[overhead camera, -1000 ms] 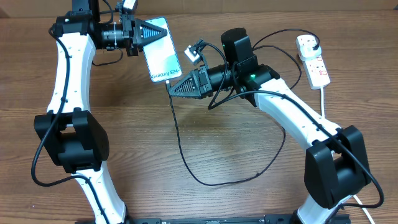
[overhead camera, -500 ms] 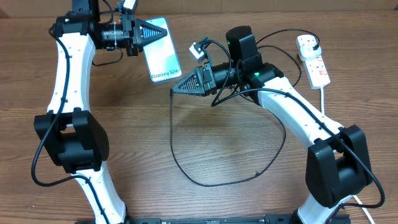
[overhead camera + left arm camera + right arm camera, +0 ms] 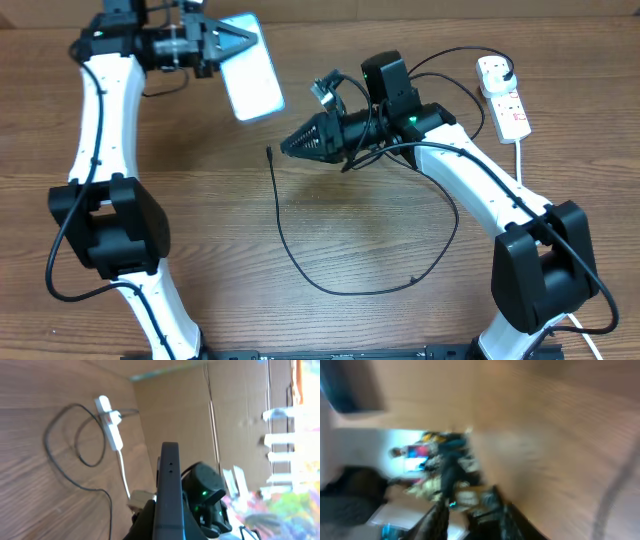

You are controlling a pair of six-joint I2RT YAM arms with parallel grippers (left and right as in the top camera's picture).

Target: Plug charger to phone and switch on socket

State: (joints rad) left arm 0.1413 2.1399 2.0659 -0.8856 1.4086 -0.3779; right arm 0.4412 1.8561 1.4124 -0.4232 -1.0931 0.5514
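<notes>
Weighing the hazards first, we judge the biggest one to be the loose end of the charger (image 3: 300, 268). Its connector tip (image 3: 270, 152) stands up off the table (image 3: 380, 230) near centre frame, just beside the nose of the right gripper (image 3: 289, 148) but apart from it, with nothing pinching it. If we reach for it, so thin a tip could slip sideways or be taken at a skewed angle, and then it would not line up with the port.

The phone (image 3: 252, 80) adds to that risk. It hangs in the air in the upper left of the overhead view, tilted and well apart from the tip, so any wobble could make a mating attempt scrape its frame. The black cable also loops wide across the lower middle of the table and passes under the right arm, so we think a sweep of that arm could drag it. The socket (image 3: 510, 108) sits at the upper right, with the white plug head (image 3: 490, 68) apparently seated at its top end; a hard pull on the cable might shift it.

The left gripper (image 3: 240, 38) is clamped on the phone's top end, and the left wrist view shows the phone edge-on in its grip. For the right gripper, its jaws stand partly open, though the right wrist view is smeared. It holds nothing that we can see.
</notes>
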